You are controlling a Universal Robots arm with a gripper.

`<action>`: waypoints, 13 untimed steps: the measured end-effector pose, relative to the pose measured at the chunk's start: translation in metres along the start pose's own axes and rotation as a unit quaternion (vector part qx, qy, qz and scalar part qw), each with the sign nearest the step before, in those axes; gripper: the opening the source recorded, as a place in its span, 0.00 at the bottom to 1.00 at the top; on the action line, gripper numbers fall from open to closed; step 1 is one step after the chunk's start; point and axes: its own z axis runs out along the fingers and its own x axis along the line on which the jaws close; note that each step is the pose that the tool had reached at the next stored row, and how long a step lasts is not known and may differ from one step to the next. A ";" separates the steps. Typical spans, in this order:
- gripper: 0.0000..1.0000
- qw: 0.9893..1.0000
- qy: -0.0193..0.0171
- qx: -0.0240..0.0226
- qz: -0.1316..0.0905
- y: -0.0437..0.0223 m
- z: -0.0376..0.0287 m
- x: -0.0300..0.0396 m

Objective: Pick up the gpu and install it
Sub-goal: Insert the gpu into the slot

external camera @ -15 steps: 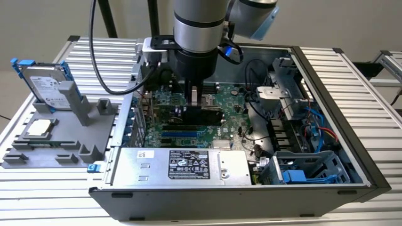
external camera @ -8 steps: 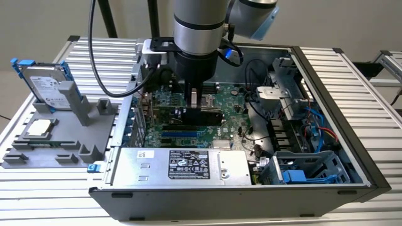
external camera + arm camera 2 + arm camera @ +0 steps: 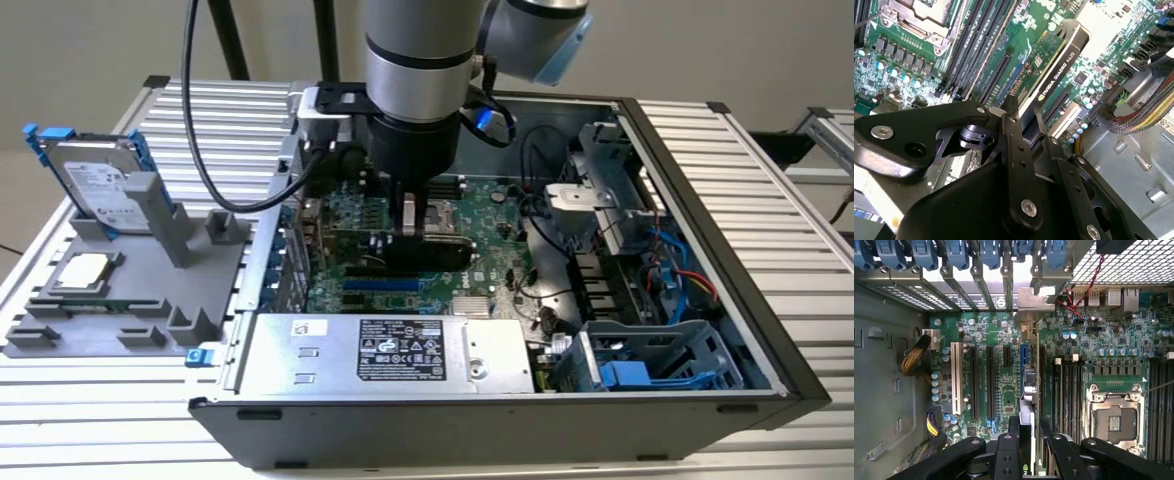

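My claw (image 3: 1023,125) clamped on the gpu (image 3: 1056,65), fingers (image 3: 1004,450) either side of its top edge | gpu edge-on, upright, low over the motherboard (image 3: 1004,385) inside the computer case (image 3: 747,190) | hard drive (image 3: 100,185) well outside the case, on the table's (image 3: 120,420) grey holder (image 3: 134,300)

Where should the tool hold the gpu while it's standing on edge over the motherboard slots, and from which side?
Grip the gpu across its two flat faces at the upper long edge, coming straight down from above, as the tool sits now. The card stands on edge, so only that top edge is free; its lower edge faces the motherboard slots and its silver bracket points at the rear case wall.
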 end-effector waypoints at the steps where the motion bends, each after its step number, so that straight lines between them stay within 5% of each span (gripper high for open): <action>1: 0.00 1.000 0.000 0.000 0.000 0.0003 0.0001 0.0002; 13: 0.00 1.000 0.000 0.000 0.000 0.0005 0.0060 0.0016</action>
